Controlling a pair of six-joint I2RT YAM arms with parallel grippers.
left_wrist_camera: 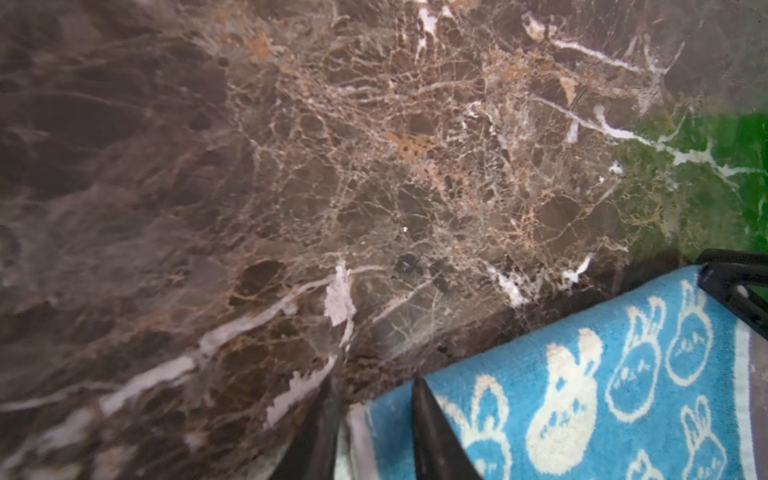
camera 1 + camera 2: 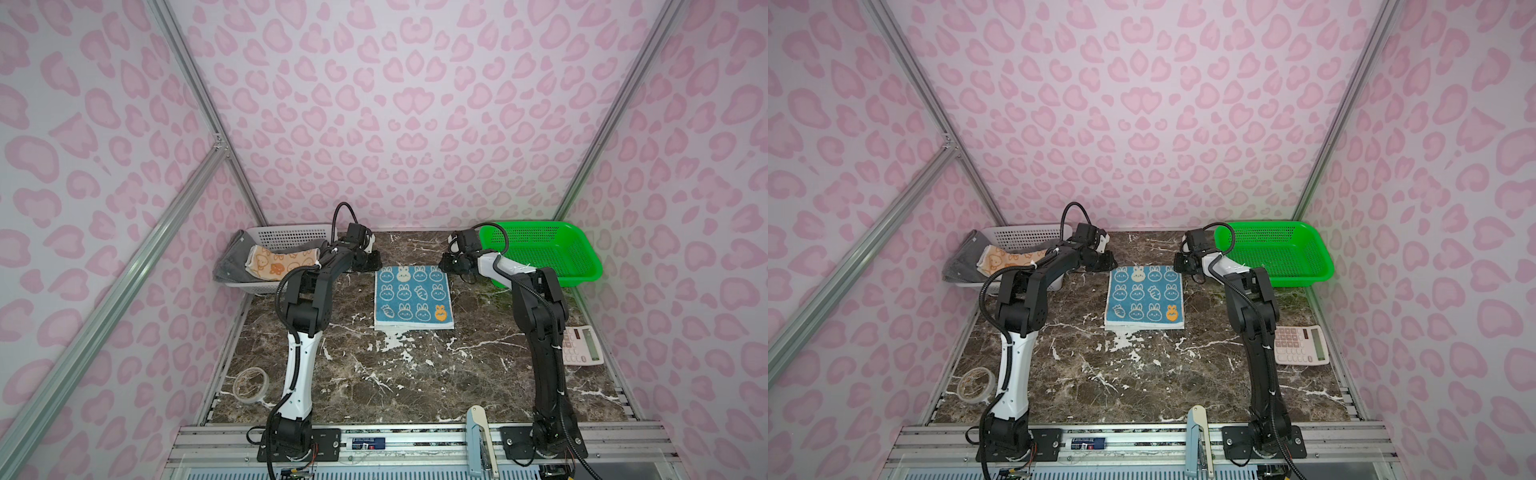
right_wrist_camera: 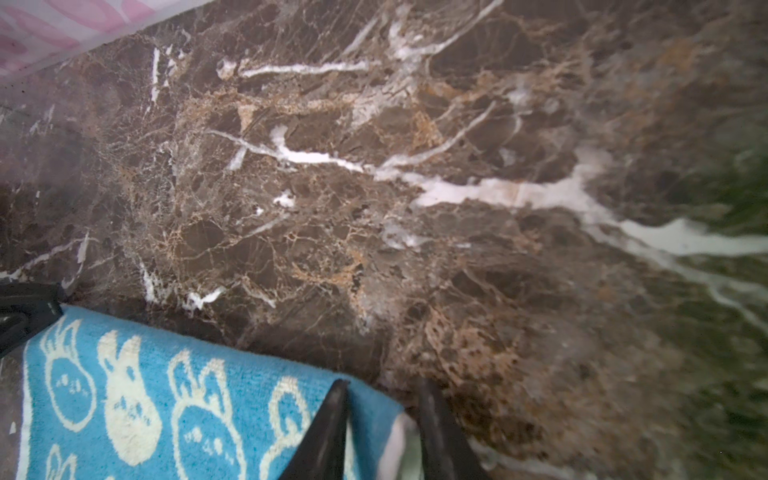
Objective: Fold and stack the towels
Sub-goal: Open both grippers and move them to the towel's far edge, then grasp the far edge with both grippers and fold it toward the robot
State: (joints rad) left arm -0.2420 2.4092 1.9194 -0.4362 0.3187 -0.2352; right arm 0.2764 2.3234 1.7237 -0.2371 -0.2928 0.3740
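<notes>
Blue towel point(image 2: 413, 297) lies flat mid-frame in both top views, on the table point(image 2: 415, 374). Orange towel point(image 2: 282, 262) and grey towel point(image 2: 228, 264) sit crumpled in the white basket point(image 2: 291, 235), left of centre.

My left pincer point(image 1: 374, 388) straddles one far corner of the blue towel, my right pincer point(image 3: 384, 388) the other. Each has hem btw its fingers w/ a gap showing, so I can't tell if either is clamped or only closing round the cloth.

Risks, imo:
- Only the blue corner and its thin pale hem sit btw the fingers. A shallow bite means a corner slips out on lift, prob one side only, and the fold goes skewed.
- Tips are down at the table. If they press marble instead of getting under the cloth, I close on nothing.
- Terry is floppy. Pulling the far edge toward the bottom of the frame too low drags the whole towel instead of folding it.
- Uneven speed L vs R gives a twisted edge, and corners won't meet.
- White basket is near my left arm, so a wide swing could knock it.
</notes>
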